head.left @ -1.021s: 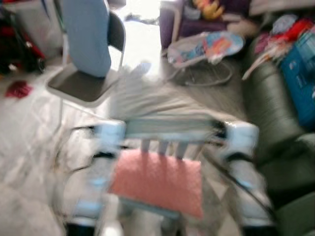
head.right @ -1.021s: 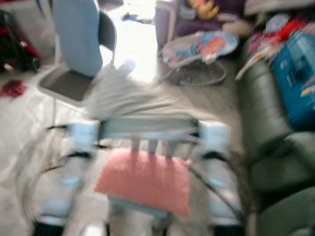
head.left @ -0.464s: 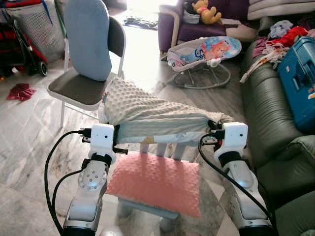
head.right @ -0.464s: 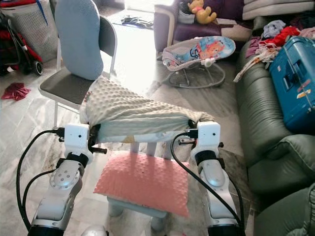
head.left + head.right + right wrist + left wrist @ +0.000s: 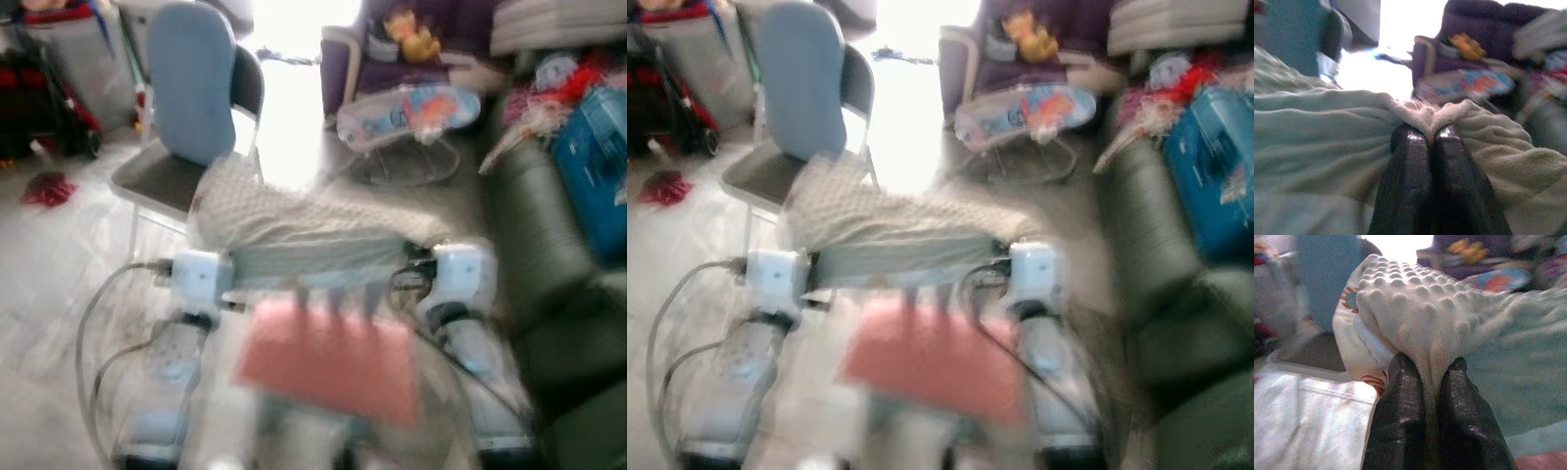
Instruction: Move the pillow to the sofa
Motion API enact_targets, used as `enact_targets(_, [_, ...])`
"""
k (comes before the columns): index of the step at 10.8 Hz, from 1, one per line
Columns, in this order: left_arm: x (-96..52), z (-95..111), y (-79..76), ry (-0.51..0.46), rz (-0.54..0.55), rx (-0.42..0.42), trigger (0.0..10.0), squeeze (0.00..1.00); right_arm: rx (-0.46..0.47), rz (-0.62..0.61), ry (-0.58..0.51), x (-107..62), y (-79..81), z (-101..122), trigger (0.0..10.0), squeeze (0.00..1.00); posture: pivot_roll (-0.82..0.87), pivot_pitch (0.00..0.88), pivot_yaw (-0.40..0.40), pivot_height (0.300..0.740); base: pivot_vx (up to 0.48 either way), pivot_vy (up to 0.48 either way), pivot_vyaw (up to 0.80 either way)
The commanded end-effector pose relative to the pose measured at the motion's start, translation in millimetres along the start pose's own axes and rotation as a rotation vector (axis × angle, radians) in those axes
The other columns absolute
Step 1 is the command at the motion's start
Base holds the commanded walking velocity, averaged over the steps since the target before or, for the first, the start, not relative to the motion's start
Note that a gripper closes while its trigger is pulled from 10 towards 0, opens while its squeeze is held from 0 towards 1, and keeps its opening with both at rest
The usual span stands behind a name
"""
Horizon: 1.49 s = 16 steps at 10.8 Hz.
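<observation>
A pale, bumpy-textured pillow (image 5: 313, 230) hangs in the air between my two arms, above a pink cushion (image 5: 328, 357) that lies on a small chair. My left gripper (image 5: 1431, 367) is shut on the pillow's left corner, its black fingers (image 5: 1400, 401) pinching the bubbled fabric. Over on the other end, my right gripper (image 5: 1430, 132) is shut on a fold of the pillow (image 5: 1327, 132). The dark green sofa (image 5: 558, 255) runs along the right side. The head views are blurred.
A grey chair with a blue backrest (image 5: 191, 93) stands behind the pillow to the left. A baby bouncer (image 5: 411, 113) sits on the floor further back. A blue suitcase (image 5: 598, 157) and clothes lie on the sofa. A purple armchair (image 5: 392, 39) with a yellow toy stands behind.
The head view has shifted slightly and blurred again after being sharp half a second ago. Both grippers still hold the pillow at about the same height over the pink cushion.
</observation>
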<state>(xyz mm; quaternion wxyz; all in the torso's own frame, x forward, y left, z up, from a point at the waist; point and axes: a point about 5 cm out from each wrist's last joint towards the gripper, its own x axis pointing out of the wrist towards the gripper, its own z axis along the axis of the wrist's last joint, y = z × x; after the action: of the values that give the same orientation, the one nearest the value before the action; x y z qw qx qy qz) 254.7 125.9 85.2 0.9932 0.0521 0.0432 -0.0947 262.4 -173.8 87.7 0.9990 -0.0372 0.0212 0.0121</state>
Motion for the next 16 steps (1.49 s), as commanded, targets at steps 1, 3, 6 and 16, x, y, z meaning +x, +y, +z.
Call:
enact_targets(1, [0.0,4,8.6,-0.021,0.017,0.015,10.0,0.00,0.013,0.006,-0.032,3.0,5.2,8,10.0,0.00,-0.04,0.032,-0.045,0.740,0.000,0.476,0.00])
enact_targets(3, [-0.2,5,7.9,-0.030,0.006,0.010,10.0,0.00,0.011,0.007,-0.025,2.9,5.5,6,10.0,0.00,-0.04,0.036,-0.044,0.740,0.000,0.403,0.00])
enact_targets(6, [-1.5,6,5.4,-0.032,-0.014,0.031,10.0,0.00,0.010,0.013,-0.010,2.6,7.8,3,10.0,0.00,-0.03,0.043,-0.043,0.740,0.000,0.000,-0.27])
enact_targets(16, [1.2,9,-4.4,-0.040,-0.130,-0.043,10.0,0.00,-0.002,0.014,0.003,5.3,8.0,3,10.0,0.00,-0.04,0.056,-0.047,0.740,0.000,0.000,-0.80])
